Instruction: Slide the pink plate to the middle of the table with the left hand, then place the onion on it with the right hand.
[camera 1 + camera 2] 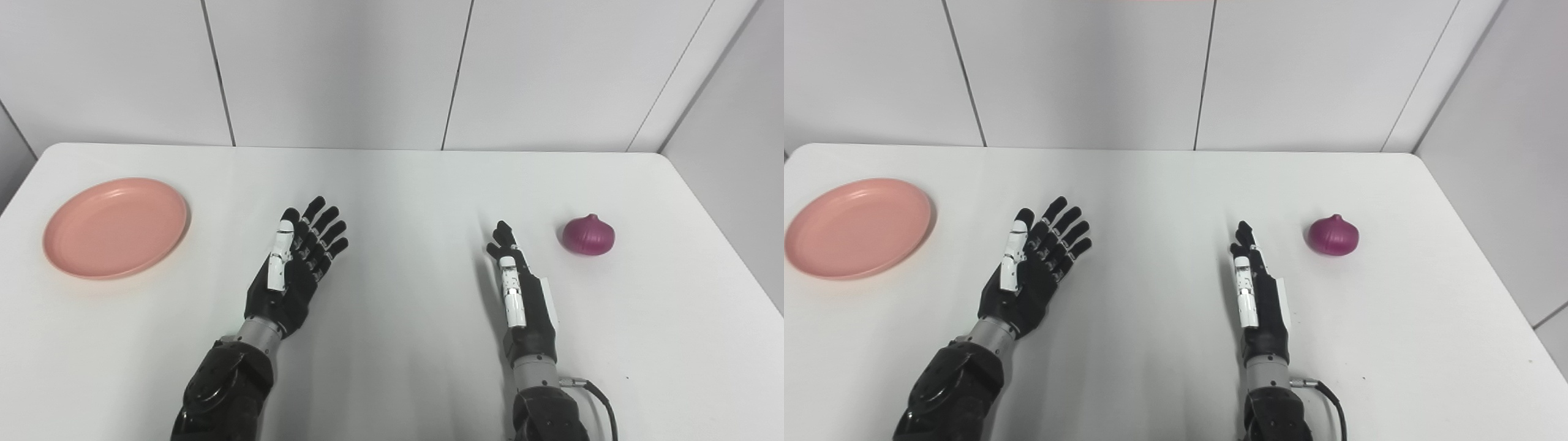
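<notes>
Left hand (pixel 298 263) spread wide, right hand edge-on, both empty; pink plate (pixel 115 227), onion (pixel 588 234) untouched

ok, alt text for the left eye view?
Two open robot hands, left hand and right hand, over a white table, holding nothing. An empty pink plate sits far left; a purple onion sits right.

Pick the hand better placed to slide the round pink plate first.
Left. The left hand is open, nearer the round pink plate at the table's left; the right hand sits beside the purple onion.
</notes>
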